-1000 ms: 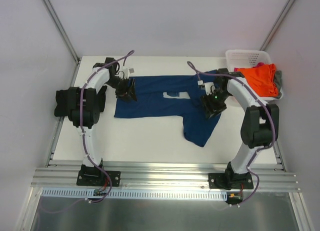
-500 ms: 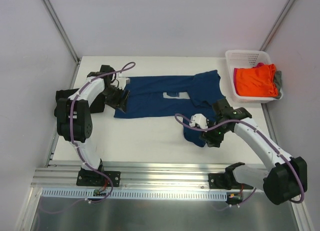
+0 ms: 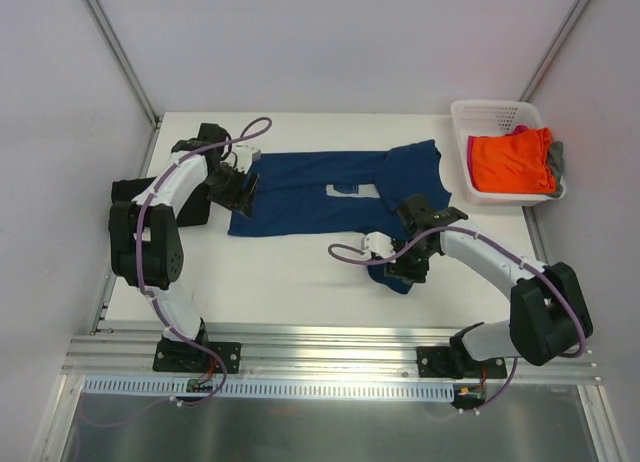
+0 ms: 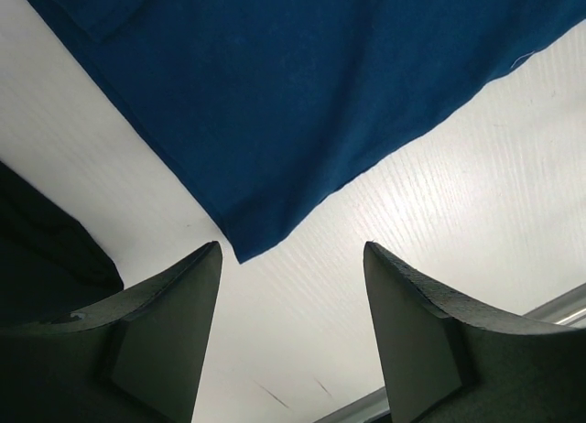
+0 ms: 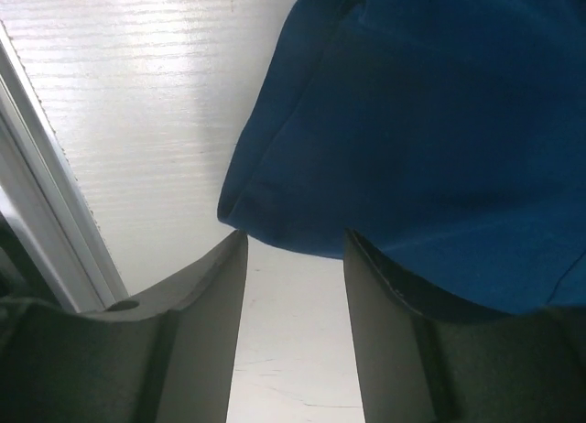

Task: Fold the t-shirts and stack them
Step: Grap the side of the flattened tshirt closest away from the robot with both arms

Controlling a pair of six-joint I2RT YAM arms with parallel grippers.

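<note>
Spreading across the white table point(image 3: 300, 277), the navy t-shirt point(image 3: 300, 192) lies flat with its pale square print point(image 3: 352, 190) facing up; its left part is smooth, while its right part is folded and rumpled, one end near the basket and a flap hanging toward the near edge. At the far right corner sits the white plastic basket point(image 3: 490, 107), holding a bunched orange t-shirt point(image 3: 512, 162), with a pink one point(image 3: 470, 148) showing at its left side and a grey one point(image 3: 556, 160) at its right. A black t-shirt point(image 3: 196, 208) lies heaped at the table's left side, partly under the left arm. The left gripper point(image 3: 243, 187) hangs low over the navy shirt's near left corner, its fingers point(image 4: 174, 295) spread apart with that corner just ahead of them, unclamped. The right gripper point(image 3: 405, 262) is at the hanging flap's hem, its fingers point(image 5: 201, 295) apart with bare table between them and the hem at their tips.
</note>
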